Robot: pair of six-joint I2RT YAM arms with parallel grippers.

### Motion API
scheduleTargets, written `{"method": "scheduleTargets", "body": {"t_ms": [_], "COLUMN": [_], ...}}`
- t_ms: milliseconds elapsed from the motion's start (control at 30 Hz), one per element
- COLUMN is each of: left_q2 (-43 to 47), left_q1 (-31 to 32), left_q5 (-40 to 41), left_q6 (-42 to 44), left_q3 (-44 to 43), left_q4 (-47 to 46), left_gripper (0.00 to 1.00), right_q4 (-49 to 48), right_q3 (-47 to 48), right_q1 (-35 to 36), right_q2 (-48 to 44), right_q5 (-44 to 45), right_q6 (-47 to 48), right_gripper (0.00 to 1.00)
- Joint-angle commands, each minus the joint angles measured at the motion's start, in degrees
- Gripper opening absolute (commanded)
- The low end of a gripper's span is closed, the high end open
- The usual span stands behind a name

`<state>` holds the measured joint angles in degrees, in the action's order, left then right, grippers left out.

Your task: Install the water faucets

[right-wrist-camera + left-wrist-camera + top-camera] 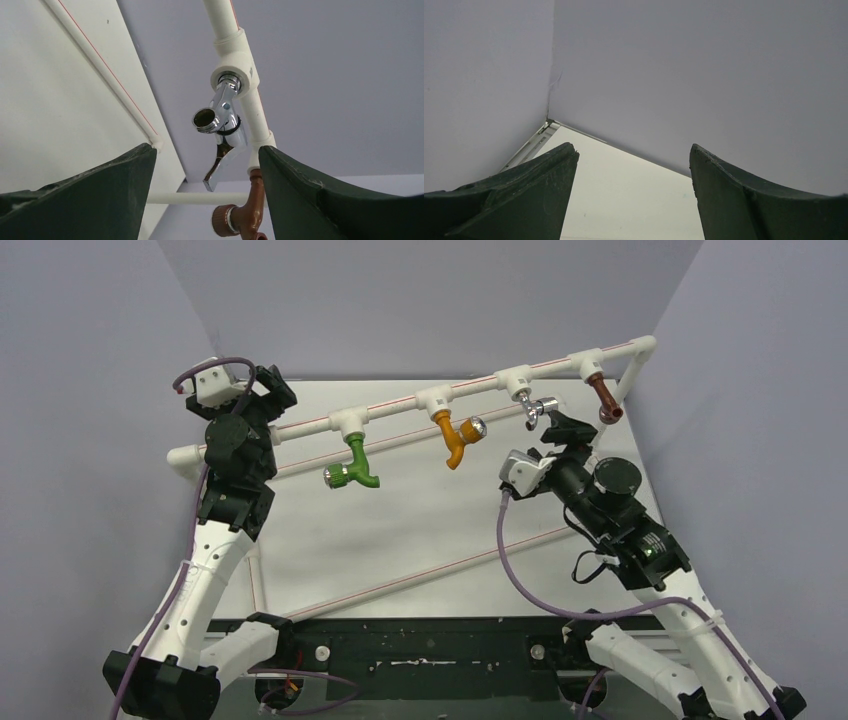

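Four water faucets hang from white tee fittings along a raised white pipe [400,406]: a green one [358,464], an orange one [455,439], a shiny chrome one [533,408] and a brown one [603,398]. My right gripper [560,430] is open just below and near the chrome faucet [222,127], not touching it; its lever hangs above the gap between the fingers [110,195]. The brown faucet [242,212] shows lower in that view. My left gripper [268,388] is open and empty at the pipe's left end, pointing at the back wall; its fingertips [551,175] frame bare table.
The pipe frame bends down at the far right corner [640,352] and at the left [185,455] end. Thinner red-striped white rods [420,575] lie across the white table. Grey walls [420,300] close in the back and sides.
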<state>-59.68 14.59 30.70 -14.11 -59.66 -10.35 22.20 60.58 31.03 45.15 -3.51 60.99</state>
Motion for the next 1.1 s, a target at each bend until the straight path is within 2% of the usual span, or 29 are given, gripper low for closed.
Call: {"method": "scheduleTargets", "body": {"t_ms": [0,167,333,700,1067], "left_q2": [-1.67,-1.76,-1.89,-2.27,-2.21], "left_q1": [2.10,2.35,2.37,2.37,2.37], "left_q5": [0.18,0.15,0.11,-0.14,-0.13], "left_q6": [-0.79,-0.75,-0.74,-0.74,-0.66], "left_q3": [5.88,5.97,5.89,5.92,5.89], "left_q4": [19.31,19.32,19.31,19.35,19.38], "left_gripper": [0.80,0.80,0.80,0.80,0.80], "right_q4": [-10.04,-18.09,-24.31,-28.65,-29.12], "right_q3": [-2.81,-5.35,-6.43,-6.96,-6.05], "right_q1": [0.52,0.51,0.58,-0.11,-1.53], "right_q2": [0.78,2.68,4.61,8.05,8.69], "right_q5": [5.68,6.84,8.61,9.99,8.81], "right_q6": [10.22,13.26,15.45,13.83,2.78], "right_gripper": [0.77,0.76,0.71,0.50,0.04]}}
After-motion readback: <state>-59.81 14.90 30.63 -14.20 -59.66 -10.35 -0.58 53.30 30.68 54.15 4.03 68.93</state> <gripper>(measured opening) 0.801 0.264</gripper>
